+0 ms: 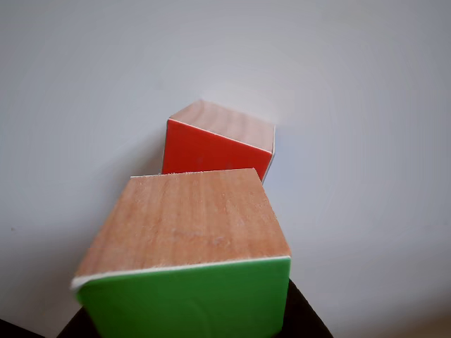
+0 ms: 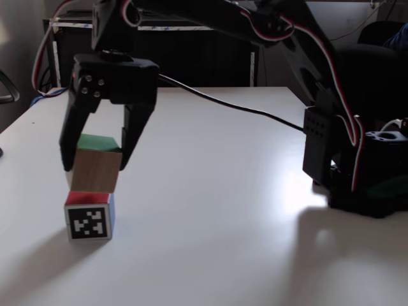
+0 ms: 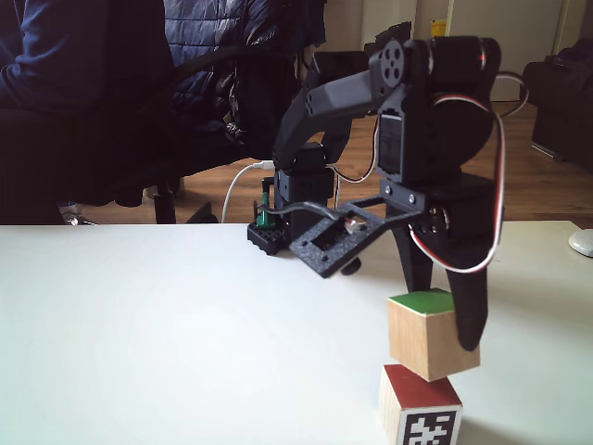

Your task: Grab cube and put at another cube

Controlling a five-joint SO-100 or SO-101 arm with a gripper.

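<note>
- The cube sits nearest the lens in the other view: a pale wood-grain face turned up toward the camera, a bright green face below it, and dark gripper parts at the bottom corners.
- Judged by its look, it is light, rigid, solid wood; the edges are crisp and the faces flat, so it should neither deform nor break under a firm squeeze.
- The painted green face looks smoother than the bare grain, so the plain wood sides seem the better place to take hold, one finger on each of two opposite faces.
- The gripper does just that in a fixed view: its two dark fingers bracket the cube on either side and appear clamped on it, the green face pointing upward.
- The cube is tilted, its low corner touching or nearly touching the top of another cube; whether its weight rests there I cannot tell.
- That lower block shows a red top face, a black-and-white marker pattern on its front, blue on one side and plain grain on another; it stands flat on the white table.
- Because the held cube sits skewed and offset over the red face, a release from here could let it tip or slide off.
- Farther off, the arm's base stands well apart on the table.
</note>
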